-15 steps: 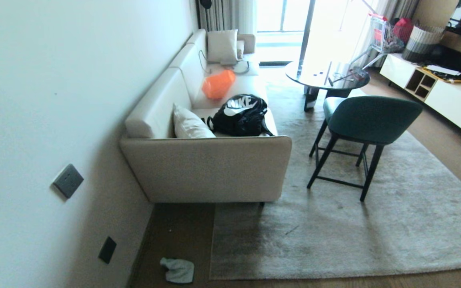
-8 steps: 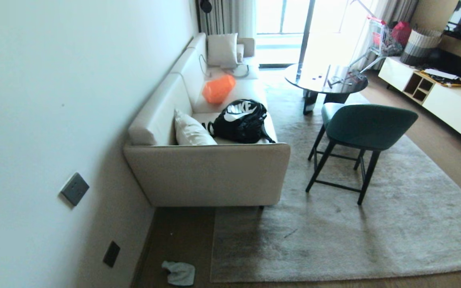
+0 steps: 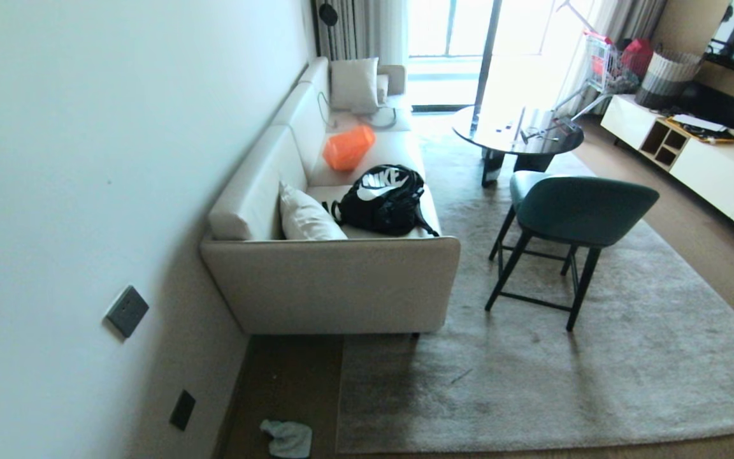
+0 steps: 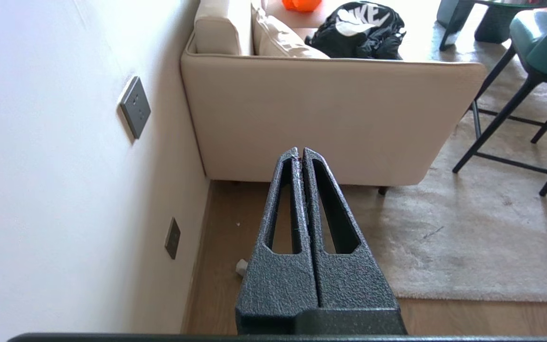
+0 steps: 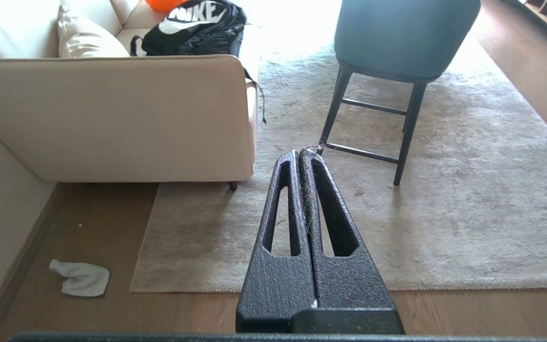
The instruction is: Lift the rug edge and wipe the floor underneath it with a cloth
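Cloth (image 5: 80,278) untouched; both grippers closed.

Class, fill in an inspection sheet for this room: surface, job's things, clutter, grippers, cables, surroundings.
Surface: brown wood floor, bare beside the wall.
Job's things: rug edge lying flat; cloth crumpled on the floor near the rug's corner, apart from it.
Clutter: black backpack and orange bag on the sofa.
Grippers: left gripper and right gripper both shut, empty, off the floor.
Cables: one on the sofa's far seat.
Surroundings: green chair on the rug, round table, wall sockets.
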Controlling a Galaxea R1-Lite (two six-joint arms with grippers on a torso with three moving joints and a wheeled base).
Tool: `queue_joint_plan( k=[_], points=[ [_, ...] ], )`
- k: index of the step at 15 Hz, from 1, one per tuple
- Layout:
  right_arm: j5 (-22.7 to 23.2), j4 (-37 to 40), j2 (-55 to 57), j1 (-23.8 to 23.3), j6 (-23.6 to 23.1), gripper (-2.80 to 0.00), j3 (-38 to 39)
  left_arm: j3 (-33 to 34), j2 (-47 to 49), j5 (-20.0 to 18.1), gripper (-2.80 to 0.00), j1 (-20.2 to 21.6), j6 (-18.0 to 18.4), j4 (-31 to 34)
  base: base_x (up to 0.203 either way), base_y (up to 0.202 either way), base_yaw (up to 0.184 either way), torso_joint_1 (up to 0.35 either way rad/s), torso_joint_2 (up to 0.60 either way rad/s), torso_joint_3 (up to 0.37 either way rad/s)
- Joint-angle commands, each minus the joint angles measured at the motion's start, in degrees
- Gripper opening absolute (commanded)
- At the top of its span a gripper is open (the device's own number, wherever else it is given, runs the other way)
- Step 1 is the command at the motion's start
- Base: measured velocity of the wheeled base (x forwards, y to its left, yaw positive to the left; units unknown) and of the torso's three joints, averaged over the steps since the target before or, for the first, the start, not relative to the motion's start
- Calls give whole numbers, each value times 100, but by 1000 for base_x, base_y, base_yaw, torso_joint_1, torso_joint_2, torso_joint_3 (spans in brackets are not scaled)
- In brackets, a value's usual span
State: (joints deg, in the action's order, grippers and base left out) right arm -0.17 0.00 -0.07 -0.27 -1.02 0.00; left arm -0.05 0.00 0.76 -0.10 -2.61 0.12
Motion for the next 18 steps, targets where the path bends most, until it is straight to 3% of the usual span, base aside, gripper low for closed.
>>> queue_joint_plan(
  k=[1, 11, 18],
  points=[
    [-1, 0, 7, 0, -3, -280, 0, 0, 0, 3, -280, 1, -3, -3, 0, 0, 0, 141, -337, -194],
    [-1, 0, 7, 0, -12, -280, 0, -4, 0, 3, -280, 1, -3, -3, 0, 0, 0, 124, -269, -148],
    [-1, 9, 7, 0, -3, -280, 0, -4, 0, 3, -280, 1, -3, -3, 0, 0, 0, 0, 0, 0]
  ],
)
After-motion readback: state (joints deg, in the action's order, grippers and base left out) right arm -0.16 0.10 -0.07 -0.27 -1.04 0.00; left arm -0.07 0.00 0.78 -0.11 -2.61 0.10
